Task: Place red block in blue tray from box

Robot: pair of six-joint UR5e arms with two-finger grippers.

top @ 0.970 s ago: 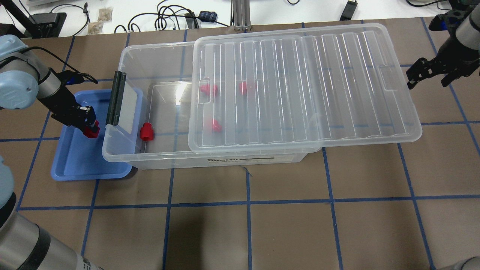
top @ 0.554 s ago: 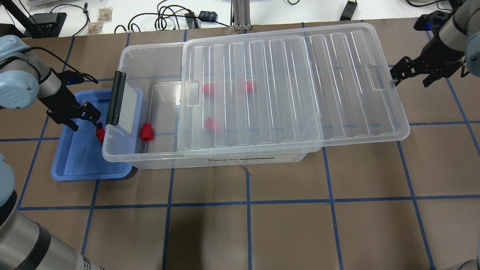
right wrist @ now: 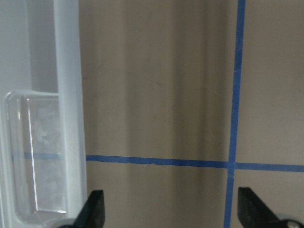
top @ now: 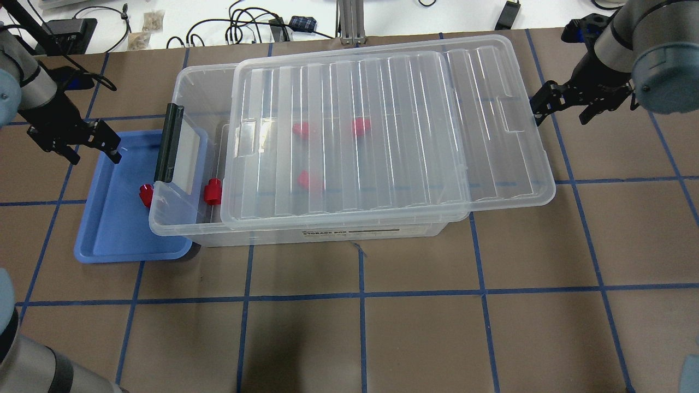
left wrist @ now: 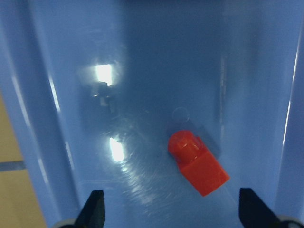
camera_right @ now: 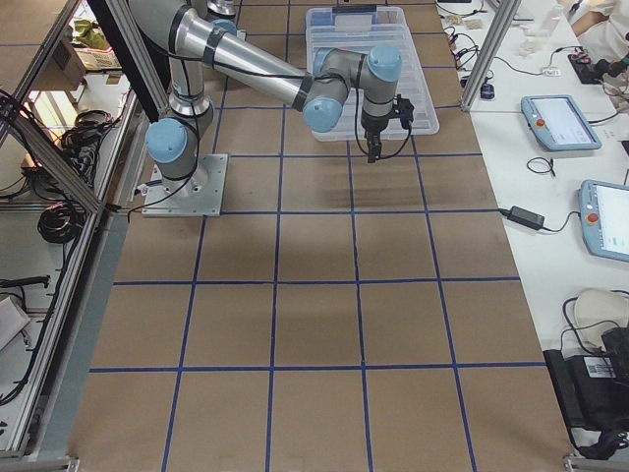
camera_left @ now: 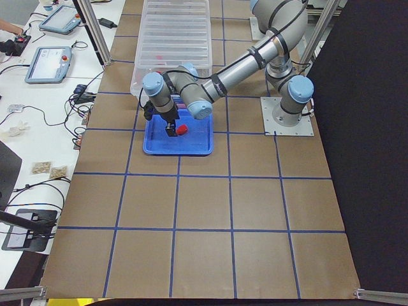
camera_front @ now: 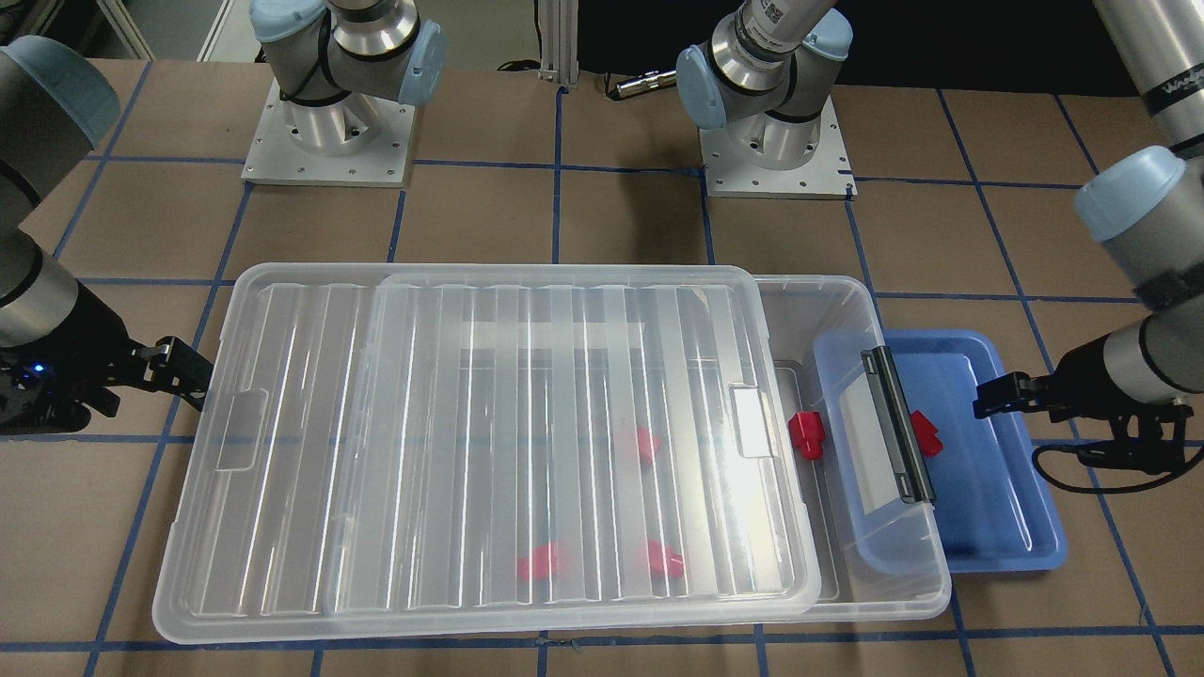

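Note:
One red block [left wrist: 197,161] lies loose in the blue tray [top: 109,229], close to the box's wall [top: 145,195]. My left gripper [top: 90,147] is open and empty above the tray's far left corner; its fingertips [left wrist: 95,211] frame the block from above. The clear box [top: 327,232] has a black latch bar [top: 168,143] on its left end. Its ribbed lid [top: 382,125] covers most of it. One red block [top: 212,192] shows at the lid's edge, three more [top: 308,180] beneath it. My right gripper [top: 562,109] is open beside the lid's right end.
The box's left end overhangs the tray's right side [camera_front: 875,489]. Cables and small devices [top: 262,27] lie on the white surface beyond the table's far edge. Blue tape lines [top: 360,295] grid the brown table.
My left gripper opened and let go of the red block, which now lies in the tray, then rose. My right gripper moved left, and the lid slid left over the box.

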